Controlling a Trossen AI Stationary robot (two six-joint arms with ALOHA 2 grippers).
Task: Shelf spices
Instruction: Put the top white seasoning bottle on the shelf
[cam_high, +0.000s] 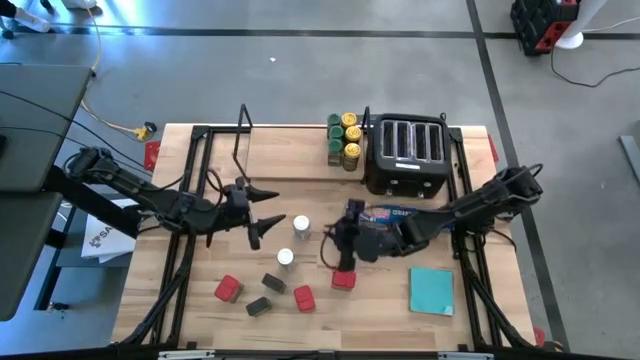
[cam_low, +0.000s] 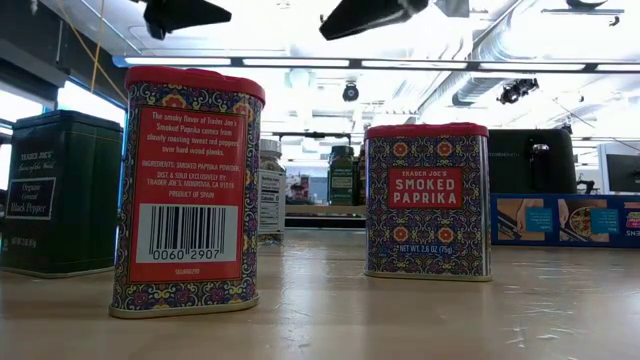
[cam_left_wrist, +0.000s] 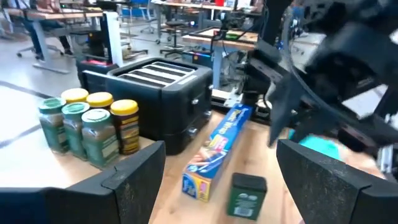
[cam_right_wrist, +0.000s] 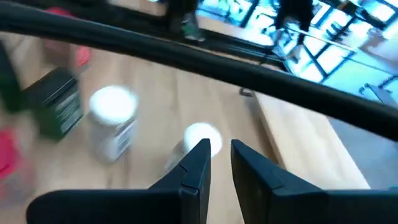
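Because six jars (cam_high: 344, 139) already stand grouped on the shelf (cam_high: 290, 155) beside the black toaster (cam_high: 408, 153), I judge the task partly done, with the remaining spices loose on the table (cam_high: 180, 310).

My left pincer (cam_high: 268, 219) hangs over the table's middle-left with its fingers spread wide and nothing between them. This posture suits an approach: the two white-lidded jars (cam_high: 301, 227) stand just beyond its tips, and open fingers can pass around either one.

My right pincer (cam_high: 337, 245) hovers over the table's centre, fingers drawn nearly together with only a narrow gap, gripping nothing that I can see. In the right wrist view, one white lid (cam_right_wrist: 200, 133) lies just past the fingertips (cam_right_wrist: 198, 155).

Remaining stock on the front of the table:
- three red tins (cam_high: 228, 289), one of them directly below the right pincer;
- two dark tins (cam_high: 273, 284) between them.

Obstructions:
- The long blue wrap box (cam_high: 385, 214) lies under the right arm, between the loose spices and the toaster.
- The teal square (cam_high: 431, 290) lies at the front right, well apart from the tins.
- Both pincers occupy the same central area near the white-lidded jars, so I judge a clash possible if both close in together.
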